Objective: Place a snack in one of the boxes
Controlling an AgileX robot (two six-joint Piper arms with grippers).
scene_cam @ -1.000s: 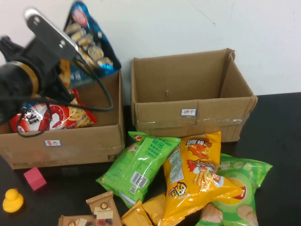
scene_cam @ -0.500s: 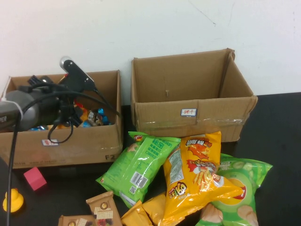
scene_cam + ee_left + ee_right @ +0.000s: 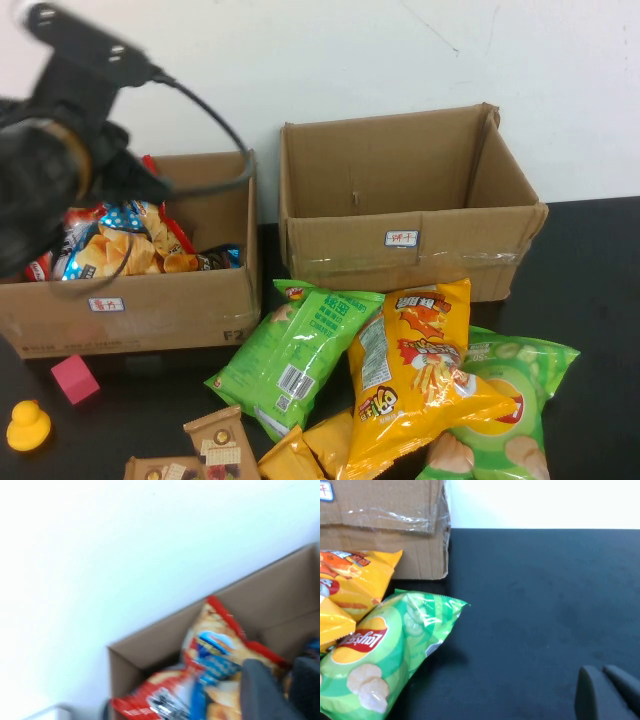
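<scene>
Two open cardboard boxes stand at the back. The left box (image 3: 170, 300) holds several snack bags (image 3: 120, 240), with a blue bag (image 3: 215, 258) at its right side. The right box (image 3: 400, 200) looks empty. My left arm (image 3: 50, 160) is raised above the left box. The left gripper (image 3: 292, 690) hovers over the red and orange bags (image 3: 220, 645) and holds nothing that I can see. My right gripper (image 3: 605, 690) is shut and empty over bare black table, out of the high view.
Loose snacks lie in front of the boxes: a green bag (image 3: 295, 355), a yellow bag (image 3: 420, 370), a green Lay's bag (image 3: 505, 400) and small brown packets (image 3: 215, 445). A pink cube (image 3: 74, 378) and a yellow duck (image 3: 27, 425) sit at the front left.
My left arm carried a blue snack bag down into the left box, left it there and has now risen above the box. The right arm has not moved.
</scene>
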